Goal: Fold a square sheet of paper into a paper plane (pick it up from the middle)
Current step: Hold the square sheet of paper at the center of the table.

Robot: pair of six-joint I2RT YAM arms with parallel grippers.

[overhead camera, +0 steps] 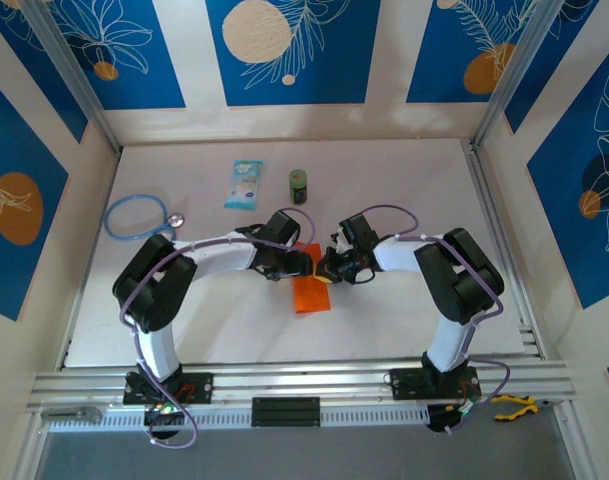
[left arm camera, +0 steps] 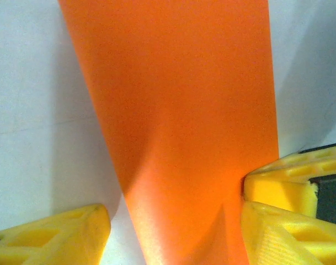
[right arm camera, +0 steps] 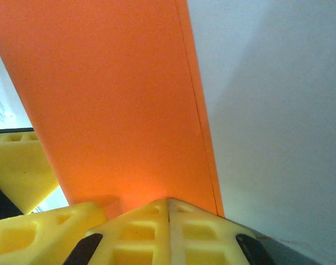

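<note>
The left gripper [overhead camera: 302, 264] has its jaws apart, and the right gripper [overhead camera: 329, 268] has its jaws closed tight together. From the top camera the two meet tip to tip near the middle of the white table [overhead camera: 404, 200], over the middle part of the orange paper [overhead camera: 311, 292]. The paper lies flat as a narrow folded strip, running from beyond the grippers toward the arm bases. Farther back sit a light-blue packet [overhead camera: 244, 185] and a small green can [overhead camera: 299, 186], well apart from the paper. A blue looped stethoscope [overhead camera: 136, 215] lies off to the left. Yellow-handled pliers [overhead camera: 514, 405] rest on the rail by the right arm's base. The walls are cream with blue panels carrying white leaf drawings and orange discs.

In the left wrist view the paper [left arm camera: 179, 127] runs up between the left gripper's [left arm camera: 173, 221] yellow fingers – a sliver of white table separates the left-hand one from the paper's edge.

In the right wrist view the right gripper's [right arm camera: 168, 207] joined tips meet the paper [right arm camera: 112, 99] – its right edge shows doubled layers.
</note>
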